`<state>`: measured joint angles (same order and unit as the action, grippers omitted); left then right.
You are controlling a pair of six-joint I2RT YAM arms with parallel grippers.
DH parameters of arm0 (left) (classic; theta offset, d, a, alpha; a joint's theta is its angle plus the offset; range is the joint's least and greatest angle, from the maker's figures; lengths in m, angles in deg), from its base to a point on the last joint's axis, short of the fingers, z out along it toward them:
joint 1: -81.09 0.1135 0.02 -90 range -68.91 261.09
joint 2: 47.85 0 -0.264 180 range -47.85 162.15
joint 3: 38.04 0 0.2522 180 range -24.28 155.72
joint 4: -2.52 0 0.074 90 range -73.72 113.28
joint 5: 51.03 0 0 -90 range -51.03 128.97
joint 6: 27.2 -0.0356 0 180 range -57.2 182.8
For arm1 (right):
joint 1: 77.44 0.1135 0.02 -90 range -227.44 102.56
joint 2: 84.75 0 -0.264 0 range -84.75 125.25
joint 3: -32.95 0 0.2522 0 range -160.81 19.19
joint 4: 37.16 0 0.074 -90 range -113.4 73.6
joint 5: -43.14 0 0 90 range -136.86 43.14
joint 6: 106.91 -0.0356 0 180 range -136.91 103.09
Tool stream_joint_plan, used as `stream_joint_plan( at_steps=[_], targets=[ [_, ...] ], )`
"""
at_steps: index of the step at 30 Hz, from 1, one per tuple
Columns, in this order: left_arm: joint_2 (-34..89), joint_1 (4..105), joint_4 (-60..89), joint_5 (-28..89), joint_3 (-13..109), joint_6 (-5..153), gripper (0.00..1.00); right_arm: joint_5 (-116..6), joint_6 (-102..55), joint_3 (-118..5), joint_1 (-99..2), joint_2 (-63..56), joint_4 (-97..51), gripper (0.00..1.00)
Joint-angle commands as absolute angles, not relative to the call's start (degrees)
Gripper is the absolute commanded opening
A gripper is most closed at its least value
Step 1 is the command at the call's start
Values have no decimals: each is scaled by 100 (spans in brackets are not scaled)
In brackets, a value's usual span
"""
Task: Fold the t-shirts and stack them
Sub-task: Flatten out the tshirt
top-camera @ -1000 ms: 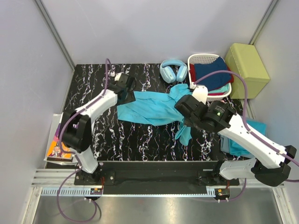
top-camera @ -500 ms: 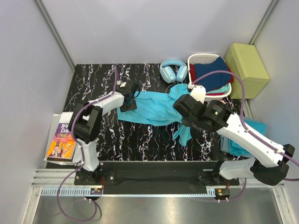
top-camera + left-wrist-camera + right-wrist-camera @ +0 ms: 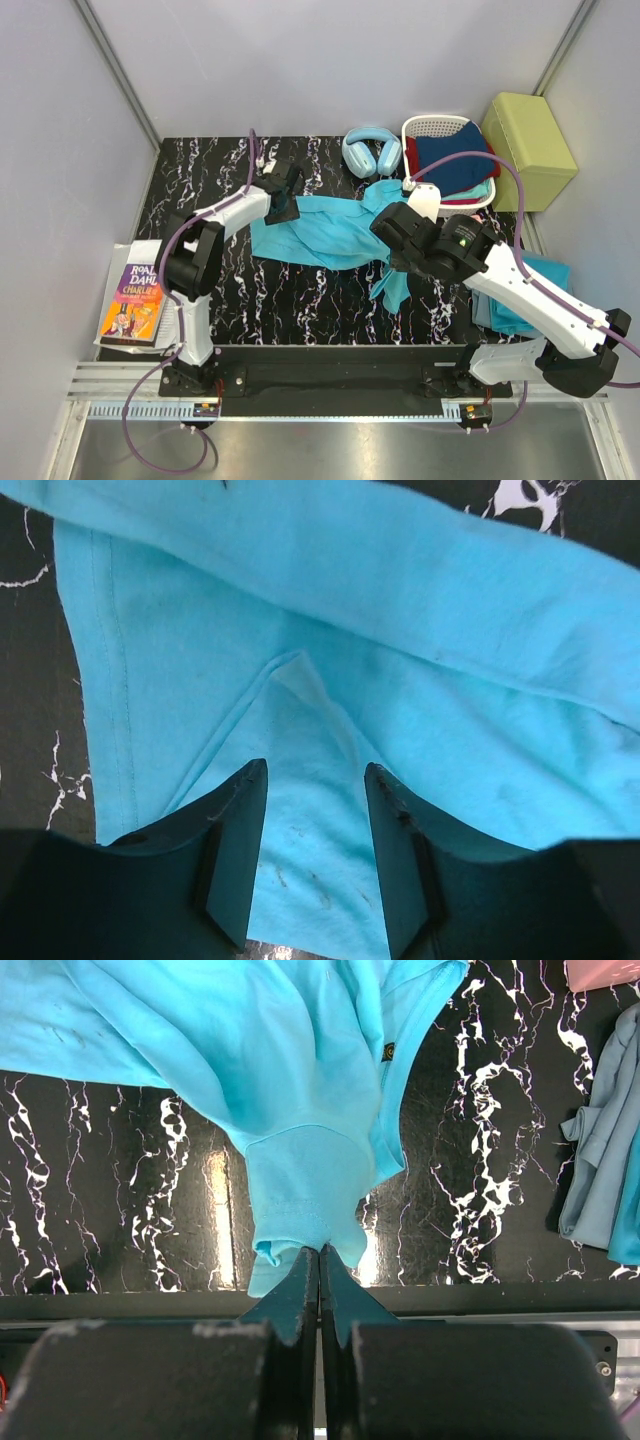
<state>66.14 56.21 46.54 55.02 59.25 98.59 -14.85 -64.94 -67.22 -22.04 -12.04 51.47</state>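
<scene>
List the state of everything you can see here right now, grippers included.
turquoise t-shirt, unfolded and rumpled
left gripper, open, fingers straddling a ridge of that shirt
right gripper, shut on that shirt's sleeve
other t-shirts, folded, stacked in a pile
white basket, full
headphones, lying flat
book, closed, cover up

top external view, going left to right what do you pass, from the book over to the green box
book → left gripper → headphones → white basket → green box; the spread t-shirt stretches across several of these, so it is left out
</scene>
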Motion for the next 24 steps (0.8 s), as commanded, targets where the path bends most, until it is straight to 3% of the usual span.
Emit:
stream_joint_plan(
  at_steps=[1, 12, 24],
  targets=[
    [6420, 5639, 4581, 5540, 6185, 9717, 49, -1320, -6507, -6729, -2189, -1241, 5166, 0],
    [6992, 5674, 4616, 5505, 6405, 9726, 47, -1311, -6428, -6738, -2189, -1180, 5131, 0],
    [7238, 5710, 4607, 5452, 6766, 9646, 18, -1372, -6428, -6712, -2189, -1092, 5175, 0]
  ],
)
